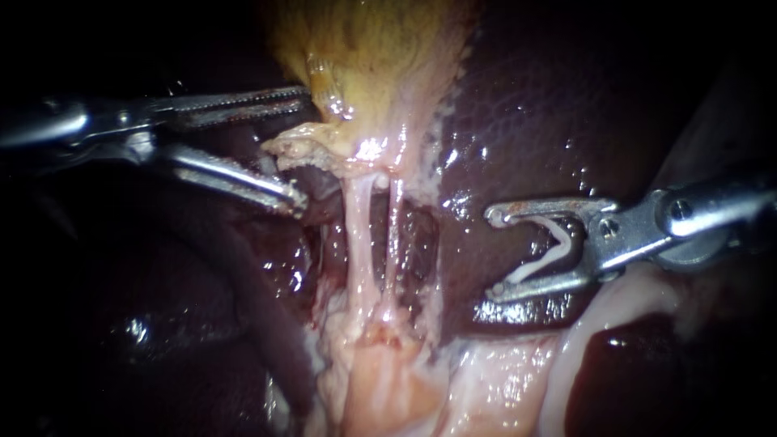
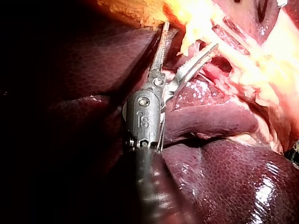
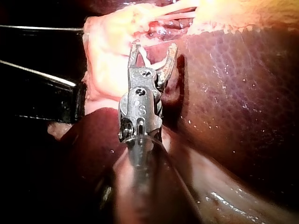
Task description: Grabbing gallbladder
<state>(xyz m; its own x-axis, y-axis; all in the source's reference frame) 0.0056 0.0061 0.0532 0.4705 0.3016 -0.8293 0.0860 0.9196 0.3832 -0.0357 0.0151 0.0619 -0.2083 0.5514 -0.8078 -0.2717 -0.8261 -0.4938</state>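
Endoscope view: the gallbladder [image 1: 372, 57], yellow, lies at top centre. Its lower end narrows into two pale tubes [image 1: 356, 235] that run down side by side to pink tissue. The liver [image 1: 550, 105], dark and wet, lies on both sides.

Entering from the left, the left instrument [image 1: 299, 146] has its jaws spread wide and grips nothing. The upper serrated jaw ends right at the gallbladder's left edge; whether it touches cannot be told. The lower jaw ends beneath a ragged pale fringe [image 1: 312, 152] on the gallbladder's lower border, so the fringe sits in the gap between the tips.

Entering from the right, the right instrument [image 1: 495, 253] is over the liver, beside the tubes but apart from them, and well apart from the gallbladder. Its jaws stand wide with a white V-shaped clip [image 1: 562, 240] seated between them, one leg against each jaw and the mouth of the V facing the tubes.

Left wrist view: this one shows the teeth on the inner faces of both jaws. Yellow gallbladder tissue is directly ahead, one tip is at its edge, and a smooth fold of liver lies under the shaft.

Right wrist view: seen from behind, the jaws are equally wide. Both white legs of the clip show between them, so the clip's V shape is legible here too. Pale tissue lies ahead of the tips and liver alongside.
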